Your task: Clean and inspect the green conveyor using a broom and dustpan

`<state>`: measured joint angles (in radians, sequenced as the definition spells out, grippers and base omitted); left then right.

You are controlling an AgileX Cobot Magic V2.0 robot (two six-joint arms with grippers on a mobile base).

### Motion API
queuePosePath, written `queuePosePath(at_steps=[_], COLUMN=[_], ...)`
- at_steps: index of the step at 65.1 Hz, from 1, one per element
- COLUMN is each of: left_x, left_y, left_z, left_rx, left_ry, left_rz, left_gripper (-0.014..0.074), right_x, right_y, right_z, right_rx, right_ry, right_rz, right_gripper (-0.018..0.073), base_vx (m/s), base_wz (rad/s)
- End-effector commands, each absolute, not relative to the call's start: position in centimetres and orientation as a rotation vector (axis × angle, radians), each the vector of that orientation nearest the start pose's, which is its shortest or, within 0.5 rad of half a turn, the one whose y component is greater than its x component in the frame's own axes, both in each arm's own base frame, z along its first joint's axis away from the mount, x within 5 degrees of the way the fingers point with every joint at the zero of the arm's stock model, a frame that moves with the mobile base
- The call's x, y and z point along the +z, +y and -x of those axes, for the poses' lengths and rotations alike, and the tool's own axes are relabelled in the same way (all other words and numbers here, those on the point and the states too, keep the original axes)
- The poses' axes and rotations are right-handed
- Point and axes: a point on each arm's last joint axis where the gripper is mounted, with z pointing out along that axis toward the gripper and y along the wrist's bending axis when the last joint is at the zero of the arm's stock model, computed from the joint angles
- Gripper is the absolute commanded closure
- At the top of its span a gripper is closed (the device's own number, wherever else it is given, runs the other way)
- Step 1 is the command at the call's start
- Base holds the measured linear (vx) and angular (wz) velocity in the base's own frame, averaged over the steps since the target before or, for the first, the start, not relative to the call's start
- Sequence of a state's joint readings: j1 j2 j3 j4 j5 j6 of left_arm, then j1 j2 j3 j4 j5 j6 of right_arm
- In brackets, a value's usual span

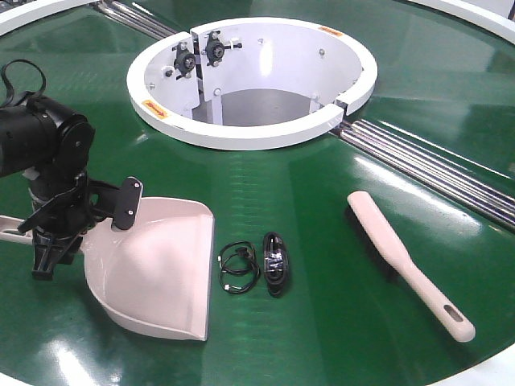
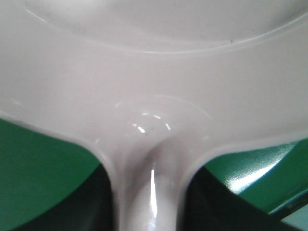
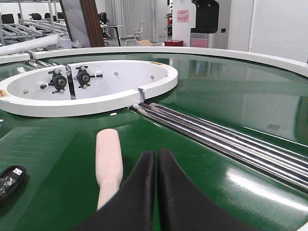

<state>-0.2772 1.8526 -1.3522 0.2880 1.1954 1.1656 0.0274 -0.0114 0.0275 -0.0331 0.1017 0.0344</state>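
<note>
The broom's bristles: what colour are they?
Black, the bristles under the beige broom; the exterior front-facing view shows them best.

On conveyor (image 1: pixel 322 185), dustpan (image 1: pixel 161 273) left, cables (image 1: pixel 276 261) middle, broom (image 1: pixel 406 261) right.

One dustpan (image 1: pixel 161 273); one broom (image 1: pixel 402 261); two cables (image 1: pixel 275 264)

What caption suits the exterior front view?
Left gripper grips wide beige-pink plastic dustpan on glossy green conveyor; beige black-bristled hand brush lies apart.
</note>
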Motion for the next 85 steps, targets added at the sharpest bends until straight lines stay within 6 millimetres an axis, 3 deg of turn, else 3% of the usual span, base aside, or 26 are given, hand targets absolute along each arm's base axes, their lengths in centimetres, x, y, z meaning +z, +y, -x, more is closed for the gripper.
queuePosePath(at_steps=[1,21,28,38,46,52,60,74,85], left_x=[23.9,23.9,23.9,23.9,23.9,23.9,23.9,23.9,23.9], left_y=[-7.2,-7.2,-7.2,-7.2,-7.2,-7.2,-7.2,-7.2,-7.2], left_z=[-34.1,-34.1,-34.1,-34.1,-34.1,-34.1,-34.1,-34.1,-34.1], left_rx=[0.421,0.421,0.421,0.421,0.421,0.421,0.421,0.421,0.421], left_ry=[2.325,2.325,2.325,2.325,2.325,2.325,2.325,2.325,2.325], left_rz=[-2.276,-2.276,-2.276,-2.276,-2.276,-2.276,-2.276,-2.276,-2.276], left_gripper=[0.0603,0.0603,0.0603,0.0603,0.0603,0.0603,0.0603,0.0603,0.0603], right_x=[20.2,20.2,21.0,24.0,28.1,30.2,31.3,30.9,30.3], right_y=[0.1,0.1,0.2,0.1,0.1,0.2,0.3,0.5,0.5], right_z=[-5.6,-5.6,-5.5,-5.0,-5.3,-6.8,-9.2,-12.5,-13.5], right_rx=[0.016,0.016,-0.034,0.015,0.004,0.014,0.056,0.075,0.071], right_ry=[1.516,1.515,1.434,1.355,1.384,1.514,1.753,1.927,1.983], right_rz=[0.021,0.022,0.069,0.024,0.030,0.021,-0.006,-0.019,-0.014], right_gripper=[0.0568,0.0568,0.0568,0.0568,0.0568,0.0568,0.0568,0.0568,0.0559], base_vx=[0.00,0.00,0.00,0.00,0.00,0.00,0.00,0.00,0.00], base_wz=[0.00,0.00,0.00,0.00,0.00,0.00,0.00,0.00,0.00])
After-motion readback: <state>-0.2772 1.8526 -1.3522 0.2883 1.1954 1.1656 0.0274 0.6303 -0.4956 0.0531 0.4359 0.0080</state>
